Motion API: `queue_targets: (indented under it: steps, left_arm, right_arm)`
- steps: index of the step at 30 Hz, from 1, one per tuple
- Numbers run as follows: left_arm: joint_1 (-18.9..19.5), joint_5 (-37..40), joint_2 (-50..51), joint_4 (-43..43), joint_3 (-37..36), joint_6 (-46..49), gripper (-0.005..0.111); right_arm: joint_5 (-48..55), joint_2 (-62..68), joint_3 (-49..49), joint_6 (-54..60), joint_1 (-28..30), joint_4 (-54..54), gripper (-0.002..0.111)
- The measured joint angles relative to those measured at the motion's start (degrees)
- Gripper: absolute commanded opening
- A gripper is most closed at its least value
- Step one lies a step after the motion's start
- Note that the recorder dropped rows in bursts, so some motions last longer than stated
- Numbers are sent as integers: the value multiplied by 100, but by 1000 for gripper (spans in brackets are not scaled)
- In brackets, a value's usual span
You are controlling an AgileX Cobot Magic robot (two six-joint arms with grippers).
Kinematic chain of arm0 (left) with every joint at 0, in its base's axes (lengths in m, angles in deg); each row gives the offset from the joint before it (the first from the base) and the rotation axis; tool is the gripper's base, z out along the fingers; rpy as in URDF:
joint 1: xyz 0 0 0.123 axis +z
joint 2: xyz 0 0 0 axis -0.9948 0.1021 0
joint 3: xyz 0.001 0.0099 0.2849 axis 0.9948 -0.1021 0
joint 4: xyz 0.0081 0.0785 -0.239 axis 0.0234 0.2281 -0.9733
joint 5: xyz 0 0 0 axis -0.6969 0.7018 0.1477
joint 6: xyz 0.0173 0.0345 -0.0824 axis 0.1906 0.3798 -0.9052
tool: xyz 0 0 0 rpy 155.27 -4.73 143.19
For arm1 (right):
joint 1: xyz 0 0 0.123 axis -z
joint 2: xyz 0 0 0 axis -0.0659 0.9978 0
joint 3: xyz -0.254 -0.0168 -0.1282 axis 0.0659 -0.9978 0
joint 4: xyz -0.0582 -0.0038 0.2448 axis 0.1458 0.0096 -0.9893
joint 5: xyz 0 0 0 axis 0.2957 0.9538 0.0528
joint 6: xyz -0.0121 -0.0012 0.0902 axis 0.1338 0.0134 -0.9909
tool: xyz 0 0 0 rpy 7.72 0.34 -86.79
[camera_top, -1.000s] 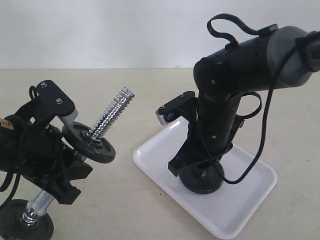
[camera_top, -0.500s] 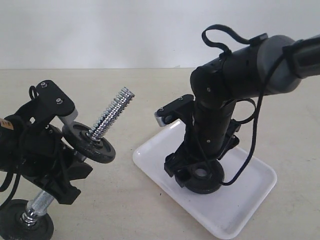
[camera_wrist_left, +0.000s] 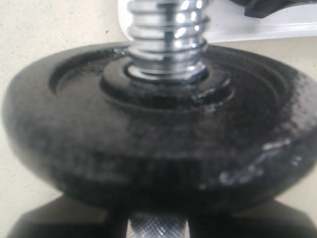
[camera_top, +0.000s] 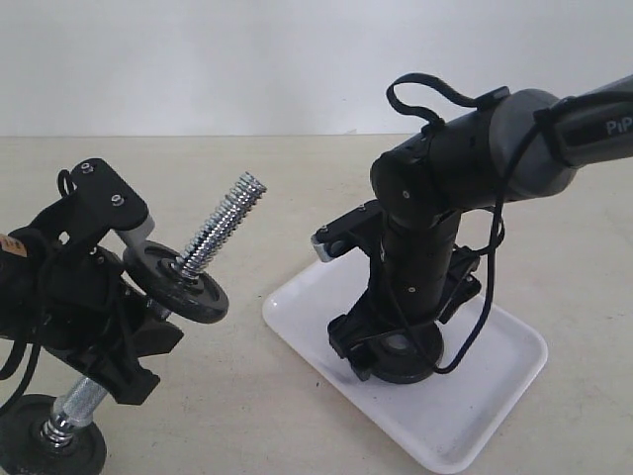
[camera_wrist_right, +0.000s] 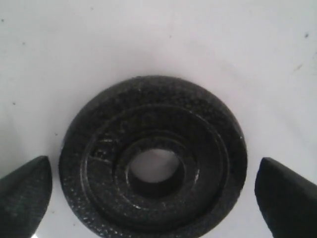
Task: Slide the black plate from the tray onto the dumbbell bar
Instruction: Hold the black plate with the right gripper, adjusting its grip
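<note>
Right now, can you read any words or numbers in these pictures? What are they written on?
"PiP": white letters on the grey part of the right arm, cut off at the picture's edge.
Raised marks on the black plate: too blurred to read.
Orange sticker on the left arm: too small to read.

The exterior view looks across the counter [camera_top: 247,416] from slightly above. The left wrist view sits close against the dumbbell bar [camera_wrist_left: 166,29]. The right wrist view faces straight down at the tray [camera_wrist_right: 148,29], also seen in the exterior view.
</note>
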Motion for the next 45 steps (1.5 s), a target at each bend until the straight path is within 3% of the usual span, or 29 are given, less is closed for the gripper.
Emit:
queue_targets:
  steps: [45]
  left_arm:
    - [0, 117, 0, 0, 0, 21, 4]
  right_arm:
    - [274, 458, 236, -99, 0, -190, 105]
